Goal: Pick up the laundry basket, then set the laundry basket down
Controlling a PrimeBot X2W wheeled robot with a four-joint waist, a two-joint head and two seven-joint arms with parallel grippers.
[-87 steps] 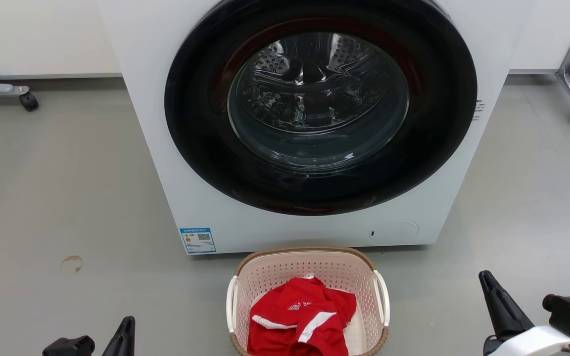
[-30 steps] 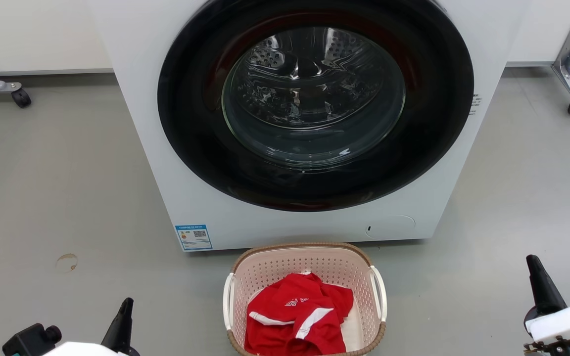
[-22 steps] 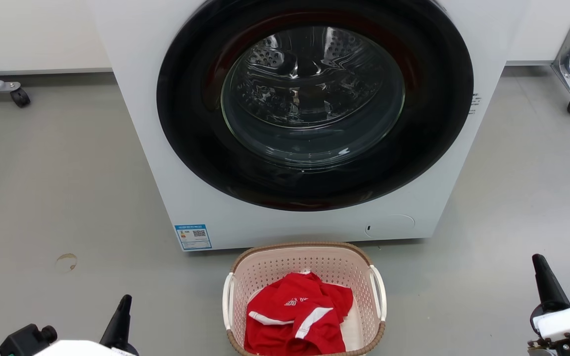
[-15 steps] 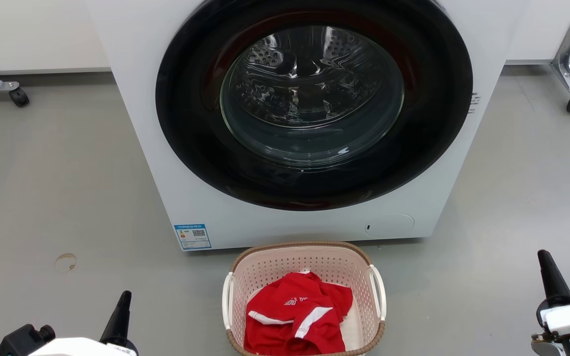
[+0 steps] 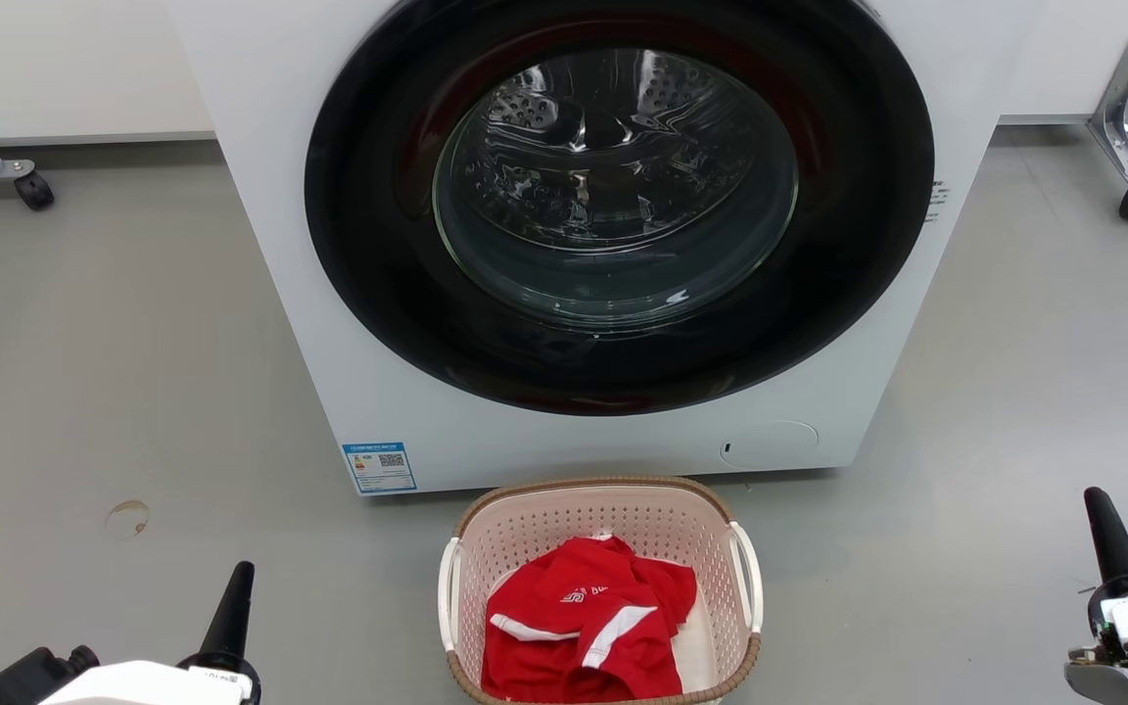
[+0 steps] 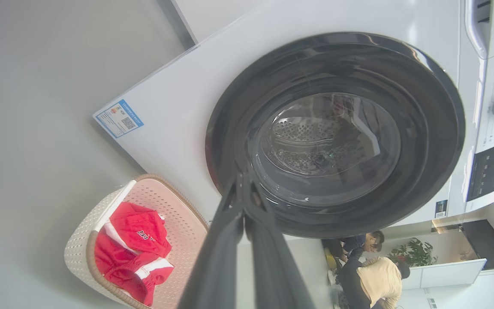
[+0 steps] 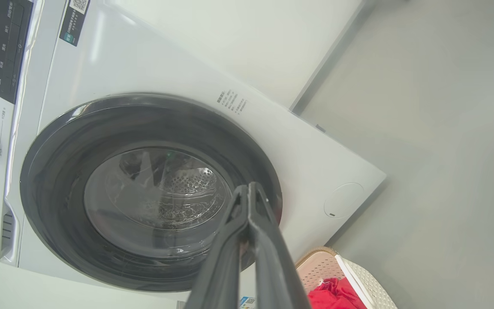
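The pale pink laundry basket with a brown rim and white side handles stands on the grey floor just before the washer, a red garment with white stripes inside it. The basket also shows at the lower left of the left wrist view, and the basket at the bottom right of the right wrist view. My left gripper is shut and empty, well left of the basket. My right gripper is shut and empty, far to its right. In the wrist views the left gripper and the right gripper have their fingertips pressed together.
A white front-loading washer with a closed dark round door stands right behind the basket. Wheeled metal legs stand at the far right, and a caster at the far left. People bend over in the left wrist view's background.
The head camera has shifted slightly. My right gripper has drifted further right, away from the basket. The left gripper has moved a little. The basket has not moved.
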